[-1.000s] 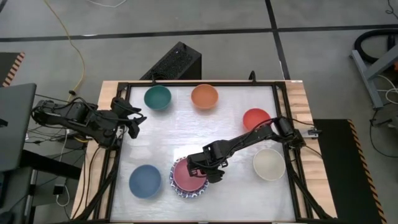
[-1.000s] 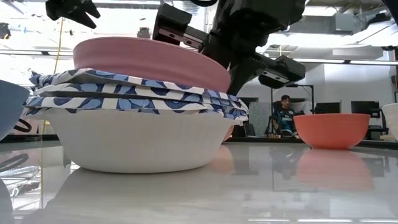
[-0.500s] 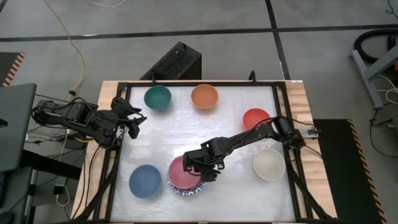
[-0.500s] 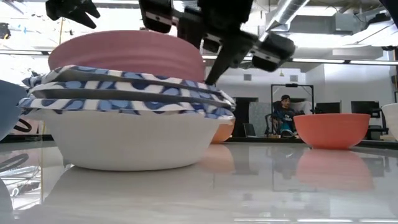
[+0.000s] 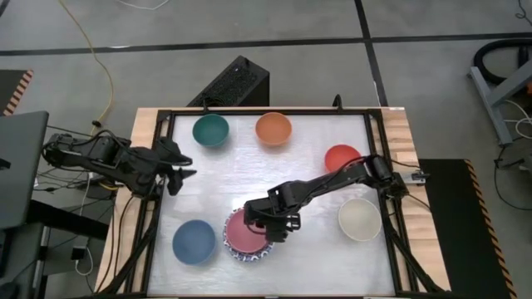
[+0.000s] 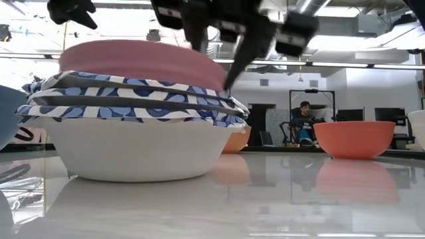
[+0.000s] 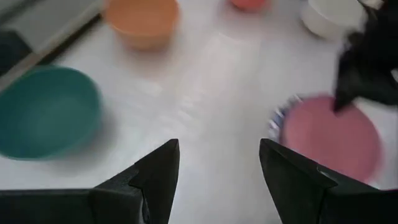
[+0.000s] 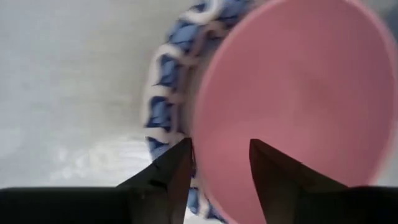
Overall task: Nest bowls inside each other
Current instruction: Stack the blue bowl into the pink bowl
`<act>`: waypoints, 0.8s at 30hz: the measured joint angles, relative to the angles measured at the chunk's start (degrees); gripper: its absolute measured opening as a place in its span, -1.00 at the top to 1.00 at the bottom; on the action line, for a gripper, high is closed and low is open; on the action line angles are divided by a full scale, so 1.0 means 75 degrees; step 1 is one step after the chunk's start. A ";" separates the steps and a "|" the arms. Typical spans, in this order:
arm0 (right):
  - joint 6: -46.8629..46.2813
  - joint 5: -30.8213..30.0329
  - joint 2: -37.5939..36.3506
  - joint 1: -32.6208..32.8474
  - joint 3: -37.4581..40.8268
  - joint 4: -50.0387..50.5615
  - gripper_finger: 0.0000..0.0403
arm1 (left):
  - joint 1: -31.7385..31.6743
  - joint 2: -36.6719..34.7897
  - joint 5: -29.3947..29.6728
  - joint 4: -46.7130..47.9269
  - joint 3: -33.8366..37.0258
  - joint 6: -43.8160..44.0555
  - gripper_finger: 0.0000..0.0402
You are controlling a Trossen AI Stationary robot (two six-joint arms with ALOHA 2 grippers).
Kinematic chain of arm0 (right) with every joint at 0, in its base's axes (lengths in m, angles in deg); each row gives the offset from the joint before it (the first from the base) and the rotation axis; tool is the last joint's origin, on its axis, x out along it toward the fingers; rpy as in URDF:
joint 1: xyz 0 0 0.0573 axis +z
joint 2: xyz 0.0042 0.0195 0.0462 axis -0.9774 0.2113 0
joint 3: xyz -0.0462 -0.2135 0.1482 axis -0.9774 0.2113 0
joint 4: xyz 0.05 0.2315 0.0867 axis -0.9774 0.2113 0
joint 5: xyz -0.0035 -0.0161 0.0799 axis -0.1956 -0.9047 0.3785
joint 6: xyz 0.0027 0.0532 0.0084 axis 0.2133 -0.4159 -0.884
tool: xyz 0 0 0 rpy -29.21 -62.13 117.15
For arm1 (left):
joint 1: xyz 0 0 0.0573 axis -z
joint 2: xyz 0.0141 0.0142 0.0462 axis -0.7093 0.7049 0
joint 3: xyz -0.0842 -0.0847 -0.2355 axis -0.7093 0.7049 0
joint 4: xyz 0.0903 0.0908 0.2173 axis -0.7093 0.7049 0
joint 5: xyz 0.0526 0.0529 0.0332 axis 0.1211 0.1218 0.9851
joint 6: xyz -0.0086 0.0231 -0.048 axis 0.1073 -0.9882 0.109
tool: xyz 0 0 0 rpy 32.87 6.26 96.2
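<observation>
A pink bowl point(image 5: 243, 233) sits nested on top of a stack of white bowls with blue-patterned rims point(image 6: 133, 106), near the table's front middle. My right gripper point(image 8: 221, 149) hangs open just over the pink bowl's right rim point(image 8: 200, 134), one finger on either side of it. I see no touch. My left gripper point(image 5: 179, 168) waits open above the table's left edge, nothing between its fingers point(image 7: 163, 165). Single bowls rest on their bases: teal point(image 5: 210, 129), orange point(image 5: 273, 129), red point(image 5: 339, 156), cream point(image 5: 359, 218) and dark blue point(image 5: 194, 242).
The single bowls stand around the table's rim, leaving bare tabletop point(image 5: 249, 170) in the middle. A black frame point(image 5: 376, 166) borders the table. In the low view a person point(image 6: 304, 123) sits in the room far behind the table.
My right gripper has opened, let go of the pink bowl's rim, rolled about its wrist and risen a little. The pink bowl, tilted before, still sits tilted on the stack, which has shifted slightly toward the table's left. My left gripper has turned in place.
</observation>
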 joint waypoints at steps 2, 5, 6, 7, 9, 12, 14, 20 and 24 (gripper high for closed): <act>-0.0403 0.0008 -0.0002 -0.0066 -0.0295 0.0151 0.07 | 0.0003 0.0037 -0.0438 0.0189 0.0000 0.0025 -0.06; -0.0794 0.0005 -0.0002 -0.0161 -0.0698 0.0388 0.05 | 0.0001 0.0215 -0.0678 0.0644 0.0000 0.0136 -0.06; -0.0894 0.0005 -0.0008 -0.0191 -0.0800 0.0425 0.05 | 0.0000 0.0313 -0.0729 0.0778 0.0000 0.0146 -0.06; -0.1003 0.0005 -0.0008 -0.0220 -0.0897 0.0498 0.05 | 0.0000 0.0413 -0.0821 0.0869 0.0000 0.0150 -0.06; -0.1339 0.0005 -0.0008 -0.0266 -0.1075 0.0713 0.05 | 0.0000 0.0653 -0.0973 0.0941 0.0000 0.0170 -0.06; -0.2130 0.0005 -0.0008 -0.0379 -0.1352 0.1079 0.05 | 0.0000 0.0993 -0.1192 0.0950 0.0000 0.0433 -0.06; -0.2861 -0.0012 -0.0008 -0.0483 -0.1566 0.1367 0.05 | 0.0000 0.1204 -0.1418 0.1025 0.0000 0.0740 -0.06; -0.5241 -0.0210 -0.0008 -0.0810 -0.2058 0.1955 0.07 | 0.0211 0.1508 -0.1810 0.1925 0.0001 0.1705 -0.06; -0.5977 -0.0207 -0.0008 -0.0921 -0.2174 0.2164 0.09 | 0.0679 0.1499 -0.1591 0.1942 0.0003 0.2073 -0.06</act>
